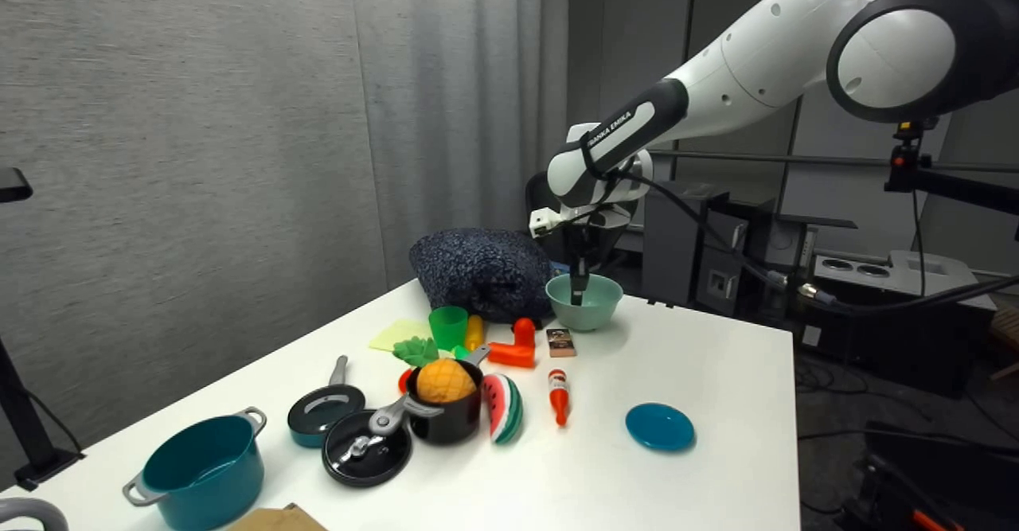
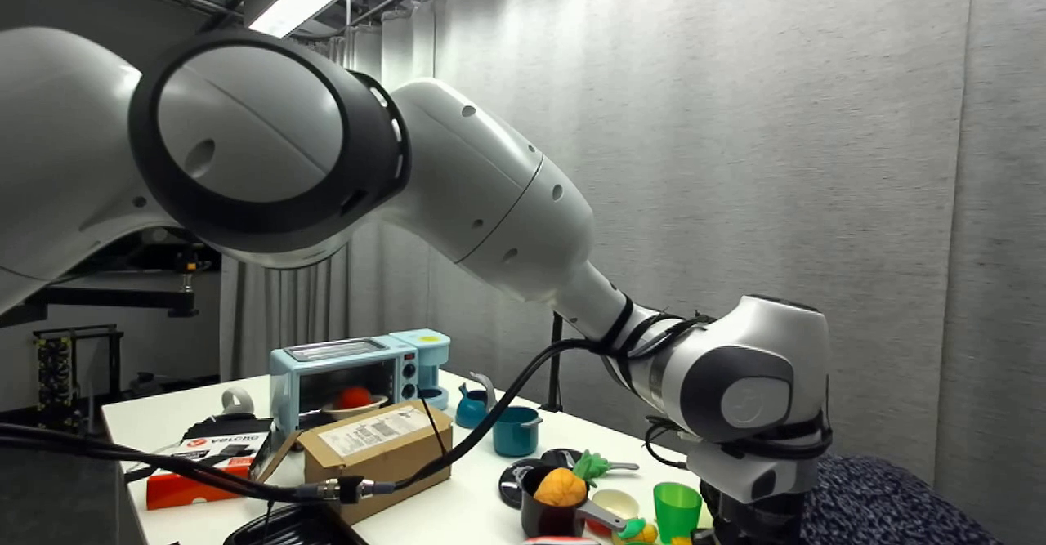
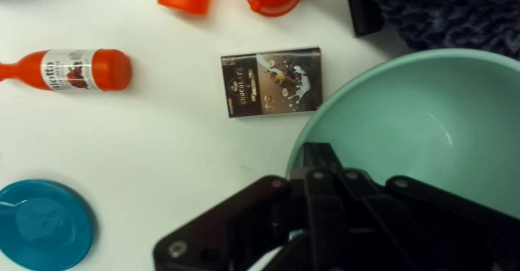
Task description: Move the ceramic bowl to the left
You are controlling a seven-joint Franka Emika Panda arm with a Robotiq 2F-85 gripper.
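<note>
The ceramic bowl (image 1: 585, 318) is pale mint green and stands upright at the far end of the white table, beside a dark blue cloth bundle. It fills the right of the wrist view (image 3: 390, 116). In an exterior view (image 2: 748, 520) my gripper is cut off by the lower edge, and the bowl does not show there. My gripper (image 1: 579, 296) points down into the bowl. In the wrist view its fingertips (image 3: 321, 153) are together inside the bowl, close against the inner wall by the rim. The rim runs beside the fingers, not between them; contact with the wall cannot be told.
A small chocolate box (image 3: 272, 82) lies right by the bowl's rim. A red bottle (image 1: 559, 397) and a flat blue disc (image 1: 660, 426) lie nearer. The cloth bundle (image 1: 482, 272), orange toy pieces (image 1: 512, 353) and a black pot (image 1: 450, 419) are close by.
</note>
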